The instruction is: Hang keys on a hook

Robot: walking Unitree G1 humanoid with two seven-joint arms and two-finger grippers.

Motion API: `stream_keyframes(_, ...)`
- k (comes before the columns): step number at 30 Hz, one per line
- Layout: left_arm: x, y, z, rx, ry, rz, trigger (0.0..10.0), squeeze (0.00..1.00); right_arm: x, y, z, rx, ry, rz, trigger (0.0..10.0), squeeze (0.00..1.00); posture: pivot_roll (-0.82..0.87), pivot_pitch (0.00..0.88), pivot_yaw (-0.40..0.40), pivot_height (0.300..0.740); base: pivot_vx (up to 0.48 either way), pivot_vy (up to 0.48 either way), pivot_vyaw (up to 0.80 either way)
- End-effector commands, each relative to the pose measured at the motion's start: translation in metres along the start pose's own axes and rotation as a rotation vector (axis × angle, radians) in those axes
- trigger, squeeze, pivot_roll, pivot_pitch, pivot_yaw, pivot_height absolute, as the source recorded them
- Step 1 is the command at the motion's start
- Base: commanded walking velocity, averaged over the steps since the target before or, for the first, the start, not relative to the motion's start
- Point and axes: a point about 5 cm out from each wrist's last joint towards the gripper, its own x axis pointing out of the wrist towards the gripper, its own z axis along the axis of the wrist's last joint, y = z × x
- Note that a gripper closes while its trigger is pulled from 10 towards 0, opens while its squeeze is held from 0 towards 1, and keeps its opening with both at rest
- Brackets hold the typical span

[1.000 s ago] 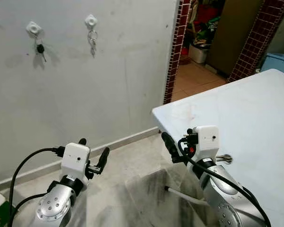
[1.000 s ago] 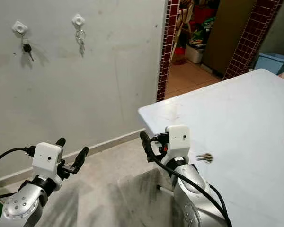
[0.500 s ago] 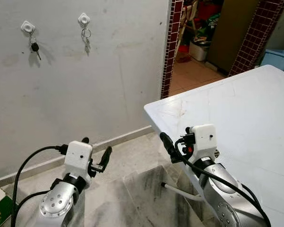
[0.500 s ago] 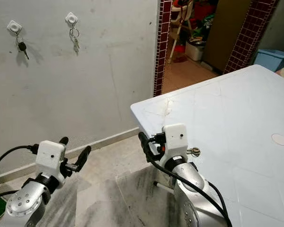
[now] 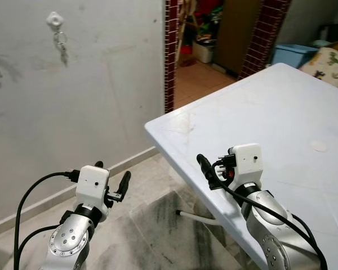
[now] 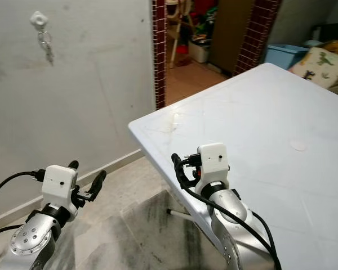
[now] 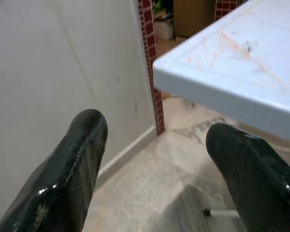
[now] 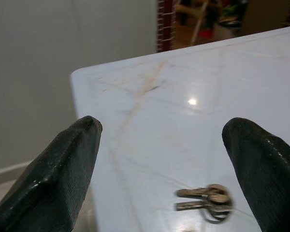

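Head stereo pair looks forward and down from above both arms; both eyes share the grey plaster wall [image 5: 101, 84] at left and the white rectangular plastic table [image 5: 281, 112] at right. Left wrist camera faces the table's near corner, low. Right wrist camera sits close over the tabletop, facing its far-left corner.

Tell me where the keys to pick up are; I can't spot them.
The keys lie flat on the white table near its corner, just ahead of the open right gripper.
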Motion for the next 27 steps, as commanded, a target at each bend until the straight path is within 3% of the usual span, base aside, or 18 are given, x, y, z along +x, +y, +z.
stream_keyframes(1,0.0036,0.0015,-0.0022,0.02,0.004,0.007,10.0,0.0,0.0025,-0.0013,0.0021,-0.007,0.003,-0.01,10.0,0.0,0.02,0.029,0.008,0.74,0.0,0.0,-0.78)
stream_keyframes(10,0.0076,-0.0014,-0.0067,-0.046,0.03,0.0,10.0,0.0,0.0036,-0.0043,0.0024,-0.02,0.02,-0.023,10.0,0.0,0.01,0.038,0.004,0.74,0.0,0.0,-0.79)
stream_keyframes(16,0.0079,-0.0008,-0.0096,-0.042,0.047,0.004,10.0,0.0,0.0033,-0.0027,-0.0015,-0.002,0.034,-0.025,10.0,0.0,0.01,0.042,0.005,0.74,0.0,0.0,-0.79)
stream_keyframes(27,0.0081,0.0002,-0.0089,-0.043,0.041,-0.002,10.0,0.0,0.0035,-0.0029,-0.0017,-0.005,0.034,-0.028,10.0,0.0,0.01,0.045,0.01,0.74,0.0,0.0,0.0)
